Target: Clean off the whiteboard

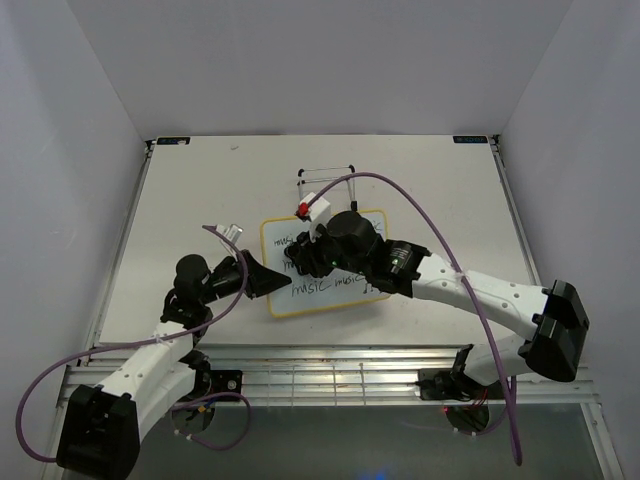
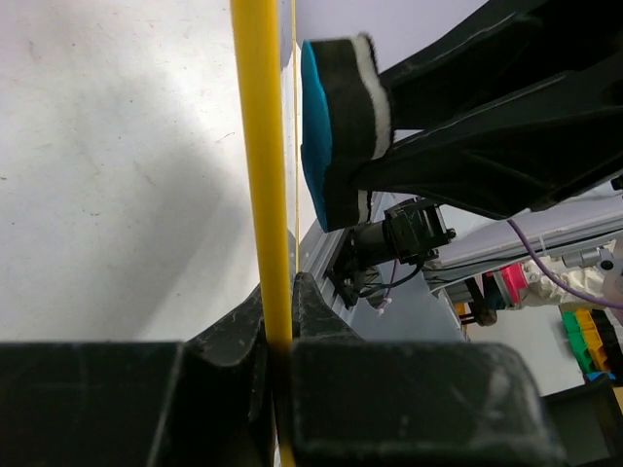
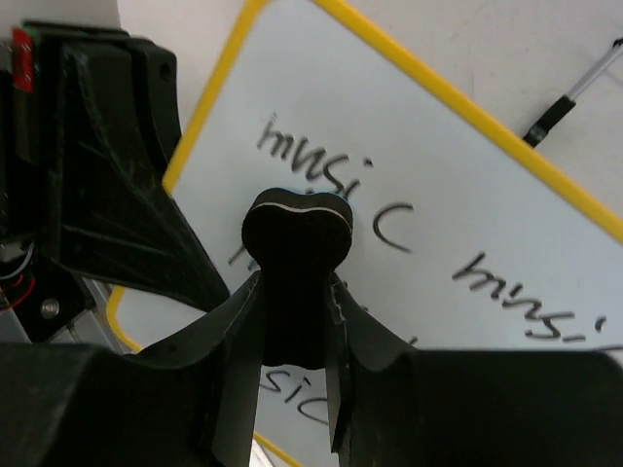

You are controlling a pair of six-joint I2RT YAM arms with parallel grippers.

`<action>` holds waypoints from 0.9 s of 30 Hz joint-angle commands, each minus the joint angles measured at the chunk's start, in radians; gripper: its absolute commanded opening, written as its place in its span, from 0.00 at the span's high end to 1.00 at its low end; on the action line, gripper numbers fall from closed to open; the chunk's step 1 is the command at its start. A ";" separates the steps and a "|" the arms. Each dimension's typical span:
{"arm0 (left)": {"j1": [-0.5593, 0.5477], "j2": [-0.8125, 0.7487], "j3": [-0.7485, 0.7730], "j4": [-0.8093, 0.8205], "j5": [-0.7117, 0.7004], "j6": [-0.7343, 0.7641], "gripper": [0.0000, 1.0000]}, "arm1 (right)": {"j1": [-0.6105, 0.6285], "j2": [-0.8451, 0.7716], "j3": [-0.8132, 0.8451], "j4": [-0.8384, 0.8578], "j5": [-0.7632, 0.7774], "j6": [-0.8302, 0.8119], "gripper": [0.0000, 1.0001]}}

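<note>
The whiteboard [image 1: 277, 238] has a yellow frame, is held up over the table's middle and carries black "music" words [image 3: 467, 195]. My left gripper [image 1: 283, 281] is shut on the board's left yellow frame edge [image 2: 263, 175], with the fingers [image 2: 321, 321] on either side of it. My right gripper [image 1: 305, 256] is over the board's left half and is shut on the black-and-blue eraser [image 3: 295, 263]. The eraser stands over the writing; I cannot tell whether it touches the board. The eraser's blue face also shows in the left wrist view [image 2: 316, 126]. The right arm hides the board's middle in the top view.
A thin black wire stand [image 1: 325, 176] lies just behind the board. A marker with a red end [image 1: 303, 208] lies at the board's far edge. Purple cables loop over both arms. Grey walls enclose the table.
</note>
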 commanded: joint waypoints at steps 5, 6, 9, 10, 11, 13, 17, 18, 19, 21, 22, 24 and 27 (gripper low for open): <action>-0.025 -0.011 -0.001 0.125 0.049 -0.014 1.00 | 0.058 0.077 0.132 0.033 0.115 -0.038 0.76; -0.025 -0.019 -0.002 0.125 0.051 -0.015 1.00 | 0.058 0.082 0.136 0.030 0.123 -0.043 0.76; -0.028 -0.028 -0.002 0.125 0.046 -0.012 1.00 | 0.058 0.099 0.146 0.012 0.155 -0.059 0.76; -0.030 -0.030 -0.002 0.125 0.048 -0.014 1.00 | 0.058 0.104 0.146 0.007 0.181 -0.064 0.76; -0.030 -0.031 -0.002 0.125 0.051 -0.014 1.00 | 0.058 0.105 0.141 0.001 0.201 -0.069 0.76; -0.030 -0.033 -0.002 0.125 0.055 -0.014 1.00 | 0.057 0.102 0.127 0.005 0.230 -0.081 0.76; -0.033 -0.038 -0.001 0.125 0.057 -0.015 1.00 | 0.045 0.116 0.110 0.007 0.252 -0.086 0.76; -0.033 -0.036 0.001 0.128 0.063 -0.015 1.00 | 0.037 0.117 0.103 0.008 0.258 -0.084 0.76; -0.034 -0.035 0.002 0.130 0.063 -0.014 1.00 | 0.028 0.122 0.101 0.005 0.258 -0.081 0.76; -0.036 -0.031 0.007 0.131 0.068 -0.015 1.00 | -0.003 0.117 0.085 0.001 0.265 -0.075 0.76; -0.036 -0.031 0.008 0.131 0.071 -0.015 1.00 | -0.017 0.102 0.074 0.001 0.265 -0.070 0.76; -0.037 -0.035 0.011 0.131 0.075 -0.017 1.00 | -0.078 0.082 0.045 -0.001 0.246 -0.050 0.76; -0.037 -0.038 0.013 0.131 0.080 -0.018 1.00 | -0.152 0.044 -0.008 -0.002 0.192 -0.038 0.76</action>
